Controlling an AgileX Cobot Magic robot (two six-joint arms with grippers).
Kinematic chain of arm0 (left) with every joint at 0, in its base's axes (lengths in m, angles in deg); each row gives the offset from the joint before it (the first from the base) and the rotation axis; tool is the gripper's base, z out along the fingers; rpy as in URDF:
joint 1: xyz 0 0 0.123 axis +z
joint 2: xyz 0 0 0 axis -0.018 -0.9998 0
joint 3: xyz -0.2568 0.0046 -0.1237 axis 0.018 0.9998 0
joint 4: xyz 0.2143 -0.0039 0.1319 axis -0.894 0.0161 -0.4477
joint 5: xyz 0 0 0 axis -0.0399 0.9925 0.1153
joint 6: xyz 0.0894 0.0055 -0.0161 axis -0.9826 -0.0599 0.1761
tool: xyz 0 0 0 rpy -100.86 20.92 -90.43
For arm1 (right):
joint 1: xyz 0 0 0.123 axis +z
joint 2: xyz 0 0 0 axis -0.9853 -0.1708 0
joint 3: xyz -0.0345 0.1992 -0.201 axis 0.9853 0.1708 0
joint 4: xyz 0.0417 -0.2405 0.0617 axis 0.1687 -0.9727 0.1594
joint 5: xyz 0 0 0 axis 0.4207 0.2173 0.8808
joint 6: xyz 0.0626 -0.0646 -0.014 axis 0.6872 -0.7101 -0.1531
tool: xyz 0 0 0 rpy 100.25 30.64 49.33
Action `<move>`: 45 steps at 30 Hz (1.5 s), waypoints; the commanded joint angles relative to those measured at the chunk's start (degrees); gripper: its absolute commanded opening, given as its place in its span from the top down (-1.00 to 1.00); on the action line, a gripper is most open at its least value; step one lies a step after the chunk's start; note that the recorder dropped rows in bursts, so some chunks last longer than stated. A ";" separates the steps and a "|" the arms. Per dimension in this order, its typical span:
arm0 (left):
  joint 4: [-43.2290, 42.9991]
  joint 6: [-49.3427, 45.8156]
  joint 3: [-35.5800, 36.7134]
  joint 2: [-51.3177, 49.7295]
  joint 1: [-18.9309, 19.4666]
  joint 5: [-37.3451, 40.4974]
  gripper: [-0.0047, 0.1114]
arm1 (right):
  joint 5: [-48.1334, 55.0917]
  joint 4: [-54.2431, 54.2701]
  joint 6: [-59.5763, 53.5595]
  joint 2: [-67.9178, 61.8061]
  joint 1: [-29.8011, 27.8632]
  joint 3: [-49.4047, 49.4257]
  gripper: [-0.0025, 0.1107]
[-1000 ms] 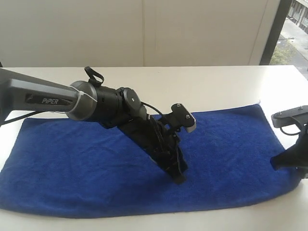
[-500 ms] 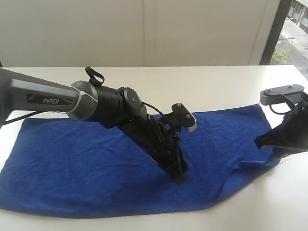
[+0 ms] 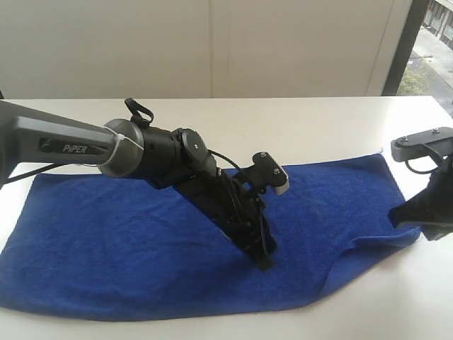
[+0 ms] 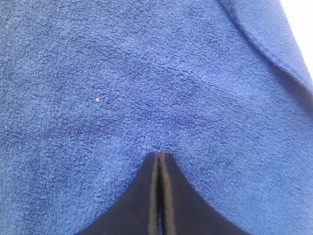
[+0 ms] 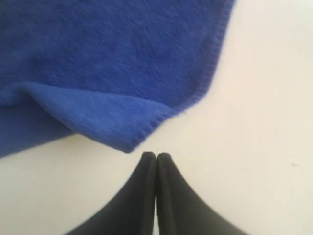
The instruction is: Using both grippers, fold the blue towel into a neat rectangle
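Observation:
The blue towel lies spread across the white table, flat on the left and rumpled at its near right part. My left gripper reaches over the towel's middle, jaws shut, tips resting against the pile of the towel. My right gripper hangs at the towel's right end. In the right wrist view its jaws are shut with nothing between them, just off a turned-over corner of the towel, over bare table.
Bare tabletop shows in front of the towel's front hem. A white wall stands behind, and a dark window frame is at the far right. Bare tabletop shows beyond the towel's right end.
The right gripper lifted and dragged the towel's near right corner inward, then moved back right and slightly down. The corner now lies folded and rumpled. The left arm has not moved.

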 commanded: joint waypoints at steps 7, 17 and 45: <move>0.17 0.11 0.22 -0.77 -0.14 2.00 0.92 | -3.05 -3.03 3.95 -6.87 -0.02 -0.16 0.96; 0.17 0.11 0.22 -0.77 -0.14 2.17 0.92 | -12.95 14.39 -6.86 -7.24 -0.02 -0.66 0.96; 0.17 -0.26 0.22 -0.77 -0.14 1.89 0.92 | -9.82 31.86 -10.73 -4.55 -0.02 -4.07 0.07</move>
